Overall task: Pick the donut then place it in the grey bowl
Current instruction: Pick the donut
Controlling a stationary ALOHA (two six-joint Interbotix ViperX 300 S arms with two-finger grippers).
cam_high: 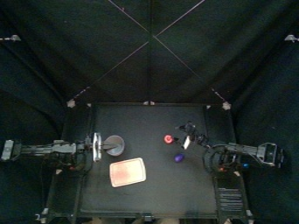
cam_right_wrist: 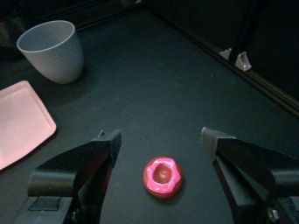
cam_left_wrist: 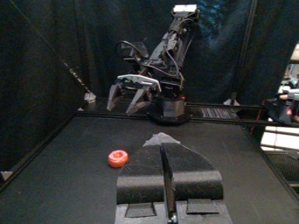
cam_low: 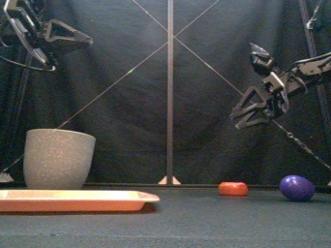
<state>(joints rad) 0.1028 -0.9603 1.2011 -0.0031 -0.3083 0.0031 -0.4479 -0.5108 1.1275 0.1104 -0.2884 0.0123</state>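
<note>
I hold the right gripper (cam_right_wrist: 159,135) wide open and empty over the donut (cam_right_wrist: 163,176) well in from the table's (cam_high: 176,197) back edge, ready to grab it; the left gripper (cam_left_wrist: 163,143) rests shut and empty at the left edge.

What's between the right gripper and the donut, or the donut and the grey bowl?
Nothing visible. The right gripper hangs open over the donut, and bare table runs from it to the grey bowl; the pink tray and purple ball lie aside.

The tray (cam_high: 125,172) lies before the cup (cam_high: 114,145), left of the donut (cam_high: 172,138) and another toy (cam_high: 179,158).
</note>
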